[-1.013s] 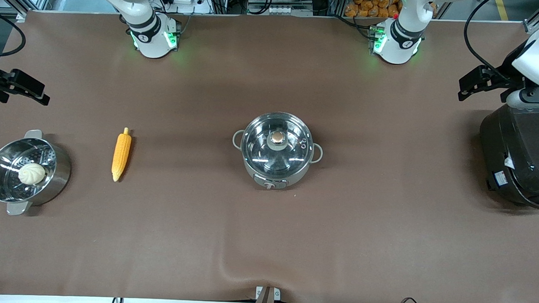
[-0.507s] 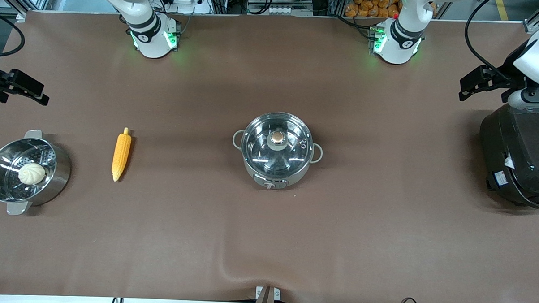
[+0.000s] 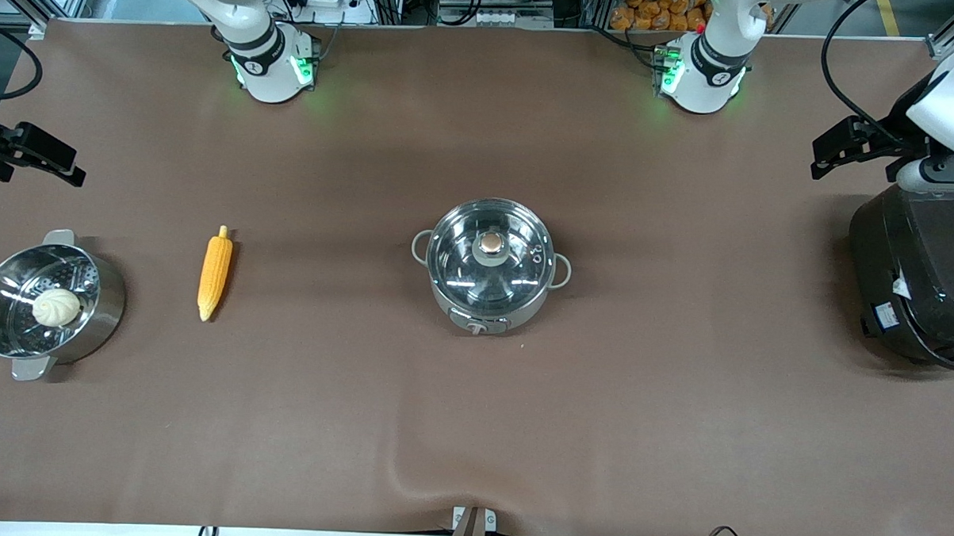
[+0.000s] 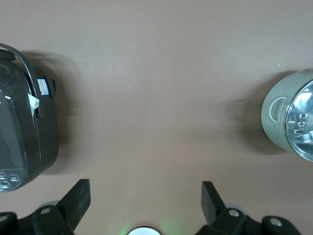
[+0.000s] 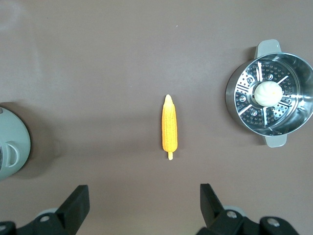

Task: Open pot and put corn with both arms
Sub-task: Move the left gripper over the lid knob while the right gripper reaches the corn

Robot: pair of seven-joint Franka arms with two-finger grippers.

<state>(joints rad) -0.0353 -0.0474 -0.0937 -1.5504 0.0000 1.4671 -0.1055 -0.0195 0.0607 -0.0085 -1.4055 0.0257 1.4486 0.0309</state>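
The steel pot (image 3: 490,268) stands at the table's middle with its glass lid (image 3: 489,256) on and the tan knob (image 3: 491,242) on top. Its edge shows in the left wrist view (image 4: 288,120) and in the right wrist view (image 5: 11,144). The corn (image 3: 215,273) lies on the table toward the right arm's end, and it also shows in the right wrist view (image 5: 169,129). My left gripper (image 3: 838,146) (image 4: 145,188) is open and empty, high over the table by the rice cooker. My right gripper (image 3: 48,158) (image 5: 143,192) is open and empty, high over the right arm's end.
A steel steamer pot (image 3: 99,302) (image 5: 298,105) holds a white bun (image 3: 56,307) (image 5: 266,93), beside the corn at the right arm's end. A big black rice cooker (image 3: 917,275) (image 4: 22,132) stands at the left arm's end. The brown mat (image 3: 406,472) has a small wrinkle.
Both grippers have barely shifted. Nothing on the table has moved.
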